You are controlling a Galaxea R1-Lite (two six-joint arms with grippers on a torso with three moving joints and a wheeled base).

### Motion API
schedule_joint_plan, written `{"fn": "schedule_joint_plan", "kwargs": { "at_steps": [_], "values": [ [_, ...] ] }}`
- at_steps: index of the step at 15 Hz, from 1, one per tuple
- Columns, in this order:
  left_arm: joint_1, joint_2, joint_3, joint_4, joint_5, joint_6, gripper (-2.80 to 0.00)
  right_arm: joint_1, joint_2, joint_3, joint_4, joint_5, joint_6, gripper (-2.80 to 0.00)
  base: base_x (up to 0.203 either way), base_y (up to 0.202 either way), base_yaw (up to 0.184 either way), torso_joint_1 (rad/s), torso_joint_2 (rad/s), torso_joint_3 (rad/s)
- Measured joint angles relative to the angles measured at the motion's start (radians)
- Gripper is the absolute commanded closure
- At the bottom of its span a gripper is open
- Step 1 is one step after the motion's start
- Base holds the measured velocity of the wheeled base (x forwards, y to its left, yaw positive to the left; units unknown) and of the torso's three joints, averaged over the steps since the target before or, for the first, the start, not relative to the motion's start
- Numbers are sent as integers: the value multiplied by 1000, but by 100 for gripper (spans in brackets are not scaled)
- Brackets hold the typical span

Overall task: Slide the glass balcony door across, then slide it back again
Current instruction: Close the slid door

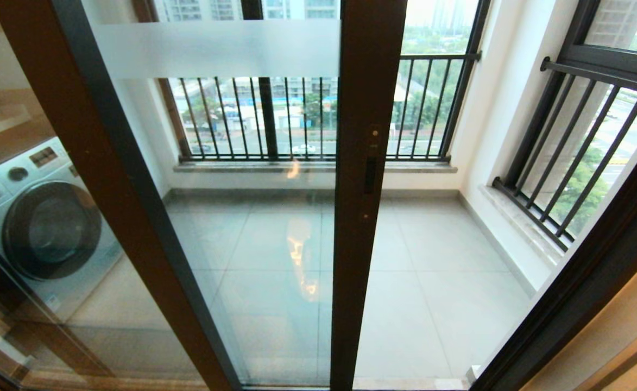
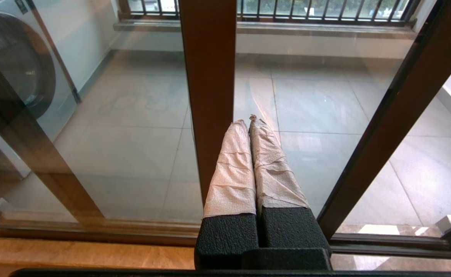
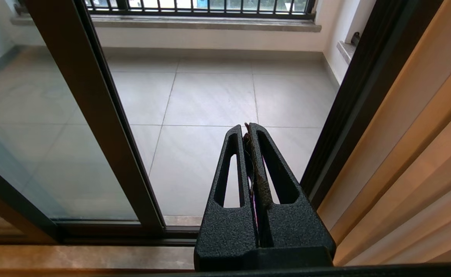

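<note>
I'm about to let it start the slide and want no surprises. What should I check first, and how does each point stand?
1. Left gripper shut, empty: ok.
2. Right gripper shut, empty: ok.
3. Handle slot on the glass balcony door unobstructed: ok.
4. Either gripper touching the door: not ok, both hang short of it.
5. Doorway beside the door open onto the balcony floor: ok.
6. Bottom track free of debris: cannot tell.

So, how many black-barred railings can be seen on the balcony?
2. One railing runs along the far window, partly seen through the glass balcony door. The other railing guards the window on the right side wall. More may be hidden beyond the frame.
</note>
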Motion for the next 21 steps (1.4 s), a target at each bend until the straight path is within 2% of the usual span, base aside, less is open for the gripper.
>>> {"fn": "schedule_joint_plan", "kwargs": {
  "at_steps": [3, 6, 10, 14, 18, 21],
  "values": [
    [0, 0, 0, 0, 0, 0, 0, 0, 0, -1, 5, -9, -37, 0, 0, 0, 0, 0, 0, 0],
    [0, 0, 0, 0, 0, 0, 0, -1, 3, -5, 9, 21, -121, 0, 0, 0, 0, 0, 0, 0],
    [0, 0, 0, 0, 0, 0, 0, -1, 7, -29, 9, 28, -111, 0, 0, 0, 0, 0, 0, 0],
    [0, 0, 0, 0, -1, 0, 0, -3, 131, -313, 45, 43, 37, 0, 0, 0, 0, 0, 0, 0],
    [0, 0, 1, 0, -1, 0, 0, -23, 418, -653, 65, 129, -26, 0, 0, 0, 0, 0, 0, 0],
    [0, 0, 0, 0, -1, 0, 0, 11, 667, -924, 143, 187, 55, 0, 0, 0, 0, 0, 0, 0]
  ]
}}
